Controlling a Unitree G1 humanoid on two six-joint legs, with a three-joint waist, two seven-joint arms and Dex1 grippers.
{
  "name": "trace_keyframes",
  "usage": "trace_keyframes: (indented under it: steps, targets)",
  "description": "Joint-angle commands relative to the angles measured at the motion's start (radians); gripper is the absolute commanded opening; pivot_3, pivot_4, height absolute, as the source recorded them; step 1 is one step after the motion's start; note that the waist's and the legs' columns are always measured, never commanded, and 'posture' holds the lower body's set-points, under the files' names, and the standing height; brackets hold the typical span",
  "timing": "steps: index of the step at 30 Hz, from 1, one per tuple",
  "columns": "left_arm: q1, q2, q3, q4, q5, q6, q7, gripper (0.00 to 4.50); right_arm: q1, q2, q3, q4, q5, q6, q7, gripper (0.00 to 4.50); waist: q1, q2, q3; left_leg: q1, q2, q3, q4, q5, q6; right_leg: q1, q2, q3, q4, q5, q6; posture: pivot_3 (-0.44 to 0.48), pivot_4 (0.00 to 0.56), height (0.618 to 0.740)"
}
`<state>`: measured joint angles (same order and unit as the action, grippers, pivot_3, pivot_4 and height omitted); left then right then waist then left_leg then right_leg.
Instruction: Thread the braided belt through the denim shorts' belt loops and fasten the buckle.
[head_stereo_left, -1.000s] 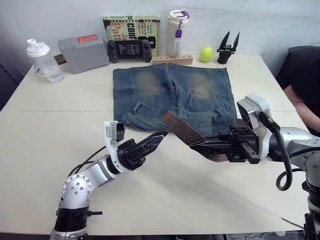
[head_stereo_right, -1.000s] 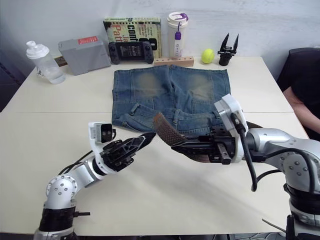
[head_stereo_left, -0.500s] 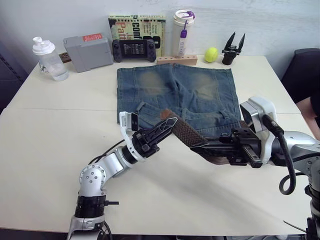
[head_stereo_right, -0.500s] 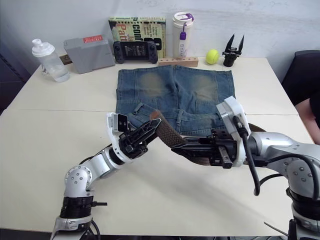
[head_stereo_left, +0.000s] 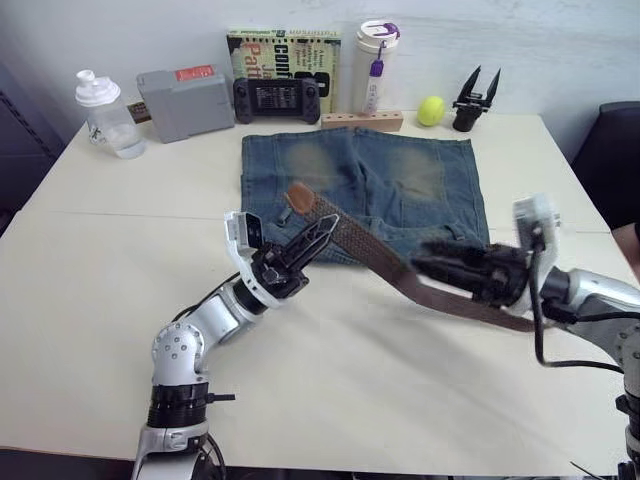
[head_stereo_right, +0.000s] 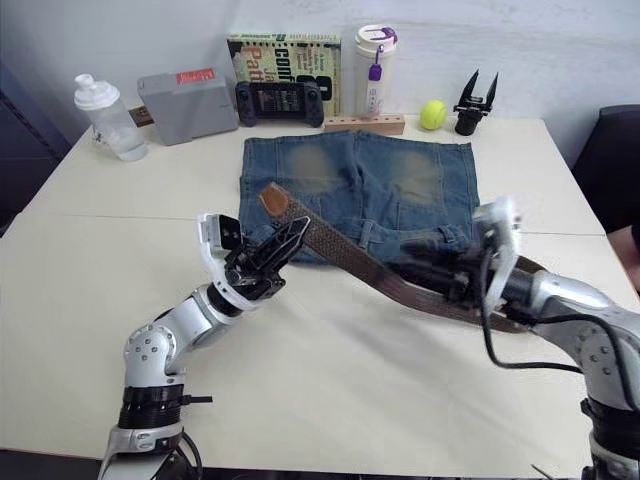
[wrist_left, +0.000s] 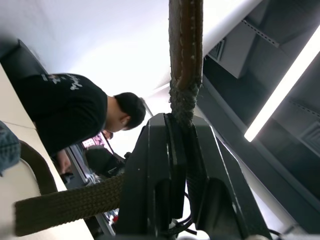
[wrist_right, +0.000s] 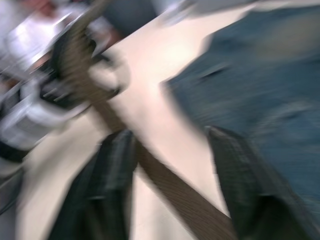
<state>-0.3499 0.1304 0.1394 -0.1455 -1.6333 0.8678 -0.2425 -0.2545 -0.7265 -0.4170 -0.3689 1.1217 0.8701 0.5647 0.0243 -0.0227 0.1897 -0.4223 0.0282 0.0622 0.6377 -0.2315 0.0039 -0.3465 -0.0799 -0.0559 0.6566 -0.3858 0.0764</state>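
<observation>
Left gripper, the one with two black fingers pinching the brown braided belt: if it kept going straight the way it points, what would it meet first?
Probably nothing close by: the left gripper, shut on the dark-brown braided belt, points up and over the faded blue denim shorts.

Shorts are laid flat mid-table, belt slanted across their near edge. Bottle, box, book, tumbler, ball are lined up behind.
</observation>
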Motion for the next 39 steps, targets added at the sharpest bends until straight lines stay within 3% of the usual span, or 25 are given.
trace_keyframes:
  steps: [1, 2, 6, 10, 15, 20, 24, 34, 36, 39]
  targets:
    - [-0.021, -0.097, 0.026, -0.016, 0.022, -0.116, 0.086, 0.0, 0.015, 0.048, -0.178, -0.025, 0.179, -0.025, -0.179, 4.11, 0.002, 0.0, 0.0, 0.0, 0.0, 0.0, 0.0, 0.0, 0.0, 0.0, 0.0, 0.0, 0.0, 0.0, 0.0, 0.0, 0.15, 0.693]
    - [-0.033, -0.132, 0.031, -0.008, 0.048, -0.157, 0.118, 0.0, 0.057, 0.061, -0.192, -0.065, 0.292, -0.014, -0.223, 4.45, 0.005, 0.0, 0.0, 0.0, 0.0, 0.0, 0.0, 0.0, 0.0, 0.0, 0.0, 0.0, -0.001, 0.0, 0.001, 0.0, 0.15, 0.693]
    - [-0.065, -0.236, 0.033, 0.008, 0.07, -0.23, 0.203, 0.0, 0.298, 0.125, -0.079, -0.321, 0.647, -0.043, -0.347, 4.45, 0.005, 0.0, 0.0, -0.002, 0.0, -0.003, -0.001, -0.003, 0.005, 0.002, 0.001, -0.003, -0.005, 0.0, 0.001, 0.0, 0.15, 0.693]
    - [-0.079, -0.27, 0.014, -0.002, 0.035, -0.213, 0.238, 0.0, 0.389, 0.251, 0.162, -0.416, 0.598, -0.098, -0.455, 4.45, -0.01, -0.002, 0.002, -0.004, 0.001, -0.001, -0.001, -0.004, 0.006, -0.001, 0.002, -0.002, -0.004, 0.0, 0.002, 0.0, 0.15, 0.693]
    - [-0.069, -0.226, -0.014, -0.033, -0.005, -0.138, 0.249, 0.0, 0.324, 0.386, 0.33, -0.297, 0.448, -0.153, -0.473, 4.45, -0.011, -0.004, 0.002, -0.001, 0.0, -0.001, -0.001, -0.002, 0.005, 0.0, 0.001, 0.0, -0.003, 0.003, 0.005, 0.0, 0.15, 0.693]
    - [-0.044, -0.196, -0.03, -0.058, -0.022, -0.101, 0.276, 0.0, 0.192, 0.557, 0.42, -0.181, 0.439, -0.22, -0.478, 4.45, -0.012, -0.004, 0.003, -0.001, 0.001, -0.001, -0.002, -0.002, 0.004, 0.0, 0.001, 0.0, -0.005, 0.005, 0.002, 0.0, 0.15, 0.693]
    - [-0.037, -0.196, -0.027, -0.067, -0.021, -0.111, 0.293, 0.0, 0.103, 0.656, 0.406, -0.125, 0.439, -0.285, -0.477, 4.45, -0.011, -0.004, 0.003, -0.004, 0.001, 0.0, -0.005, 0.001, -0.001, -0.005, 0.002, 0.001, -0.004, 0.003, 0.0, 0.0, 0.15, 0.693]
    - [-0.022, -0.187, -0.037, -0.077, 0.008, -0.122, 0.296, 0.0, 0.061, 0.718, 0.391, -0.079, 0.382, -0.343, -0.481, 4.45, -0.004, -0.004, 0.003, -0.008, 0.0, 0.001, -0.005, 0.002, -0.001, -0.01, 0.001, 0.001, -0.002, 0.003, 0.0, 0.0, 0.15, 0.693]
    - [-0.02, -0.187, -0.04, -0.076, 0.014, -0.122, 0.294, 0.0, 0.054, 0.728, 0.387, -0.066, 0.367, -0.355, -0.482, 3.96, -0.004, -0.003, 0.003, -0.008, 0.001, 0.001, -0.005, 0.002, 0.0, -0.01, 0.001, 0.001, -0.002, 0.003, 0.0, 0.0, 0.15, 0.693]
    - [-0.019, -0.182, -0.043, -0.076, 0.023, -0.12, 0.291, 0.0, 0.048, 0.737, 0.385, -0.058, 0.353, -0.365, -0.479, 2.61, -0.005, -0.003, 0.003, -0.008, 0.0, 0.001, -0.005, 0.002, 0.001, -0.011, 0.001, 0.002, 0.0, 0.003, 0.0, 0.0, 0.15, 0.693]
